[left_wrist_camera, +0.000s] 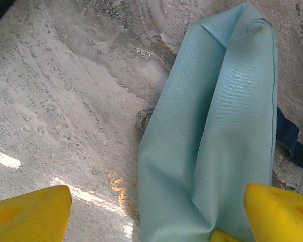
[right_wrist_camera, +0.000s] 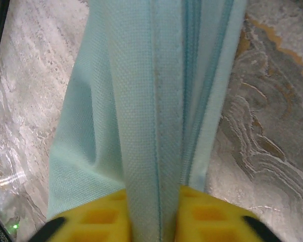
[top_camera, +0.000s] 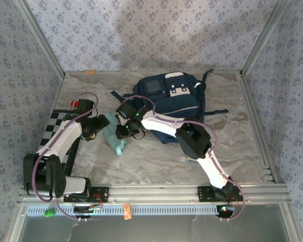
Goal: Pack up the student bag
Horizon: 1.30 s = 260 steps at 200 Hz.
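Two arms meet over a folded cloth [top_camera: 114, 137] of pale teal that lies on the worktop [top_camera: 156, 161], just to the left of the student bag [top_camera: 169, 98]. The right tool [right_wrist_camera: 151, 214] is clamped on a raised fold of the cloth, with fabric pinched between its yellow fingers [right_wrist_camera: 91, 222]. The left tool [left_wrist_camera: 156, 214] stands wide apart and holds nothing; one finger is touching or just beside the cloth's edge and the other is over bare worktop. The bag lies flat in the far middle of the worktop, its white patches facing up and dark straps trailing to the sides. Whether its main opening is unzipped I cannot tell from above. The step in hand looks like picking up the cloth to carry it to the bag. Next, I judge, the right arm must lift the cloth clear without dragging it. The left tool would need to close on the free end or go and hold the bag's mouth open. Limp fabric may sag and catch on the bag's rim. The worktop has a grey marbled pattern with rusty veins, and a black-and-white checkered board [top_camera: 55, 121] lies at its left edge. Floral blue-grey wallpaper [top_camera: 141, 30] covers the walls on three sides, and a metal rail [top_camera: 156, 194] runs along the near edge.
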Each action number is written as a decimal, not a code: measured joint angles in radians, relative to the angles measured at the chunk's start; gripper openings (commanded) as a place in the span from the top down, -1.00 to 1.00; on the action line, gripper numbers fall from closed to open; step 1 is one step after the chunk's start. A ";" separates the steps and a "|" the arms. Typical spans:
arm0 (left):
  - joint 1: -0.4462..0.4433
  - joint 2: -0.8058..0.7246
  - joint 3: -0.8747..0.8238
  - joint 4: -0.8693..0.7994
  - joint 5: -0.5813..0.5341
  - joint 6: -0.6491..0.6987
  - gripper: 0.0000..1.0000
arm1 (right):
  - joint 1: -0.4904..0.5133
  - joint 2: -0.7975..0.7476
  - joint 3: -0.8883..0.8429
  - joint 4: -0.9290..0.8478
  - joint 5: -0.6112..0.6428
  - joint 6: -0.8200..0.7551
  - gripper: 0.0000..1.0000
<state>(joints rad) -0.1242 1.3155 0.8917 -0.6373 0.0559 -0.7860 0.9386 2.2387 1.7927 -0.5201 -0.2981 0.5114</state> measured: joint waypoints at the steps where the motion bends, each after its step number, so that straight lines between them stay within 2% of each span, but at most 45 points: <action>1: 0.000 0.000 0.000 0.000 0.000 0.000 -0.77 | 0.000 0.000 0.000 -0.001 0.001 0.002 0.82; 29: -0.007 -0.017 0.005 -0.006 0.002 0.020 -0.77 | -0.002 -0.028 -0.008 -0.032 0.024 -0.026 1.00; 44: -0.023 -0.020 0.026 -0.022 -0.002 0.039 -0.78 | -0.007 -0.090 -0.053 -0.038 0.037 -0.030 1.00; 72: -0.094 -0.020 0.094 -0.045 -0.039 0.084 -0.78 | -0.051 -0.305 -0.193 -0.046 0.050 -0.030 1.00; 98: -0.200 -0.018 0.175 -0.047 -0.085 0.148 -0.77 | -0.130 -0.539 -0.315 -0.062 0.060 -0.030 1.00; 139: -0.434 0.057 0.272 0.040 -0.151 0.305 -0.71 | -0.303 -0.869 -0.471 -0.190 0.060 -0.018 1.00; 187: -0.674 0.291 0.389 0.169 -0.196 0.556 -0.64 | -0.570 -1.097 -0.553 -0.435 0.052 -0.012 1.00; 234: -0.785 0.539 0.582 0.233 -0.183 0.781 -0.58 | -0.834 -1.190 -0.581 -0.562 0.004 -0.027 1.00; 260: -0.800 0.657 0.698 0.238 -0.173 0.856 -0.36 | -0.911 -1.197 -0.624 -0.572 -0.054 -0.034 1.00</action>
<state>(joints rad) -0.9241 1.9720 1.5902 -0.3992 -0.1169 0.0700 0.0277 1.0416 1.1683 -1.0924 -0.3519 0.4770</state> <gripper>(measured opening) 0.717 0.070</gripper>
